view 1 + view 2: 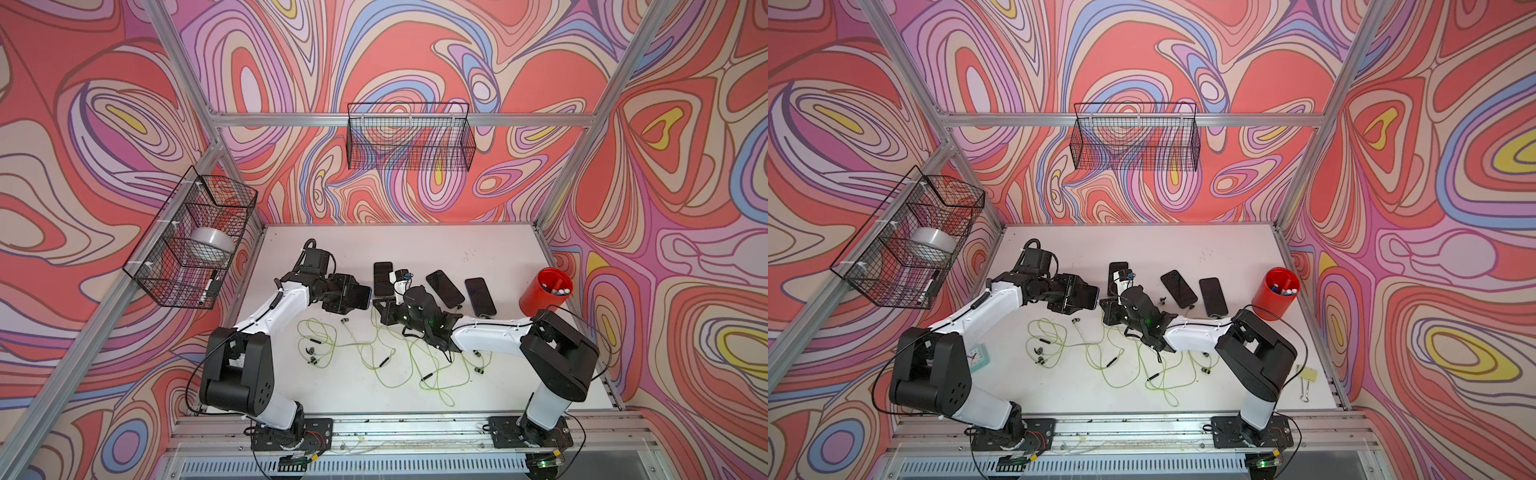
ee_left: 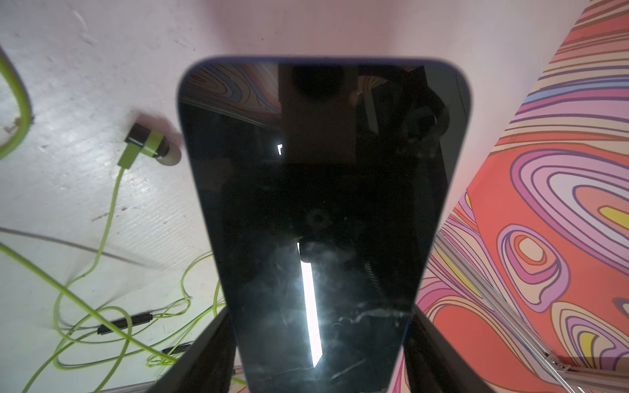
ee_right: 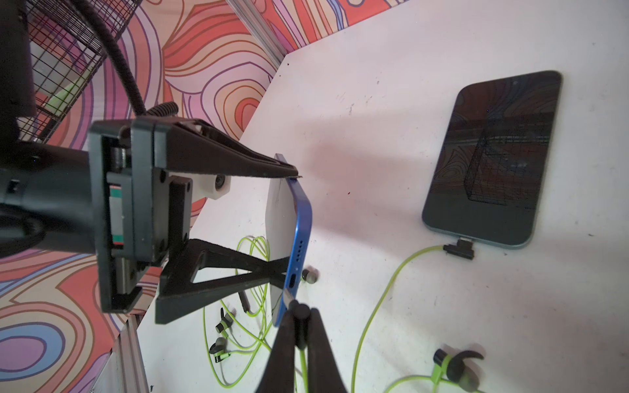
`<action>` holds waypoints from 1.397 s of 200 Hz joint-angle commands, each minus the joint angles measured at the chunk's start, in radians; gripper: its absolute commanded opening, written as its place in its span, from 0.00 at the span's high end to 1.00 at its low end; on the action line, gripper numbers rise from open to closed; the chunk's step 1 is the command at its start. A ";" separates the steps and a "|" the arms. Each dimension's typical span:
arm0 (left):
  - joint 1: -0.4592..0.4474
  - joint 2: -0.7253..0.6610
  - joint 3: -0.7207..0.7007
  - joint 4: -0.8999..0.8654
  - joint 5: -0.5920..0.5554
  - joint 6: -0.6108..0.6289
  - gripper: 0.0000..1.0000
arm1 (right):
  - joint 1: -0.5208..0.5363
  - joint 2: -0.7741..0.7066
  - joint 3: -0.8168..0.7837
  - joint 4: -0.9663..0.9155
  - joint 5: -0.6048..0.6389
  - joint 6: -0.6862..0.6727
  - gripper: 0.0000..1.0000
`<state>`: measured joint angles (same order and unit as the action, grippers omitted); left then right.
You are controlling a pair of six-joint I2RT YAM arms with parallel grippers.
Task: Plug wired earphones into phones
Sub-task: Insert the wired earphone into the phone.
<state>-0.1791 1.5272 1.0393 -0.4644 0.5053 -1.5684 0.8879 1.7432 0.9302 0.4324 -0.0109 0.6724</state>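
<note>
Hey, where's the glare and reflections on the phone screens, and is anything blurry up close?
Left wrist view: the held phone shows a bright white glare streak and mirrors the patterned wall. Right wrist view: the lying phone gives only dim reflections; the right gripper, pinching a plug, blurs close to the lens.

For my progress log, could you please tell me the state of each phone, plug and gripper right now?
Left gripper: jaws clamped on the blue-edged phone, lifted.
Right gripper: jaws shut on a plug.
Plug: tip at the blue-edged phone's port, seemingly not in.
Phone lying nearby: flat, dark, plugged in.
Two further phones: flat, dark; plugging unclear.
Red cup: upright, holding markers.
</note>
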 commanded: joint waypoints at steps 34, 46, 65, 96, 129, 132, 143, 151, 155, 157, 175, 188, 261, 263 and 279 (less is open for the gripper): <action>-0.008 -0.040 -0.021 0.054 0.022 -0.032 1.00 | 0.005 0.008 0.022 -0.029 0.038 0.006 1.00; -0.007 -0.041 -0.019 0.052 0.023 -0.033 1.00 | 0.005 0.011 0.027 -0.036 0.038 0.007 1.00; -0.008 -0.044 -0.022 0.053 0.015 -0.035 1.00 | 0.005 0.009 0.023 -0.038 0.037 0.009 1.00; -0.008 -0.039 -0.027 0.066 0.017 -0.041 1.00 | 0.003 -0.008 0.006 -0.040 0.044 0.011 1.00; -0.008 -0.046 -0.027 0.066 0.013 -0.041 1.00 | 0.003 0.006 0.019 -0.030 0.031 0.012 1.00; -0.008 -0.048 -0.027 0.066 0.013 -0.041 1.00 | 0.003 0.007 0.021 -0.029 0.029 0.011 1.00; -0.008 -0.047 -0.028 0.068 0.013 -0.041 1.00 | 0.003 0.009 0.022 -0.021 0.025 0.012 1.00; -0.008 -0.044 -0.031 0.073 0.017 -0.041 1.00 | 0.003 0.010 0.024 -0.022 0.022 0.012 1.00; -0.008 -0.043 -0.032 0.075 0.019 -0.042 1.00 | 0.004 0.009 0.024 -0.022 0.024 0.009 1.00; -0.008 -0.042 -0.033 0.075 0.019 -0.042 1.00 | 0.003 0.010 0.024 -0.022 0.024 0.010 1.00; -0.008 -0.042 -0.035 0.077 0.019 -0.042 1.00 | 0.004 0.009 0.022 -0.019 0.026 0.010 1.00; -0.008 -0.044 -0.035 0.077 0.018 -0.040 1.00 | 0.003 0.009 0.022 -0.017 0.026 0.010 1.00; -0.008 -0.052 -0.038 0.080 0.021 -0.042 1.00 | 0.003 0.023 0.045 -0.019 0.020 0.011 1.00; -0.008 -0.052 -0.038 0.080 0.020 -0.041 1.00 | 0.004 0.023 0.046 -0.018 0.020 0.013 1.00; -0.008 -0.053 -0.041 0.088 0.024 -0.048 1.00 | 0.003 0.023 0.053 -0.033 0.024 0.014 1.00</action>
<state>-0.1833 1.5108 1.0050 -0.4141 0.5117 -1.5921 0.8879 1.7500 0.9520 0.4038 0.0116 0.6819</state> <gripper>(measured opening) 0.713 0.075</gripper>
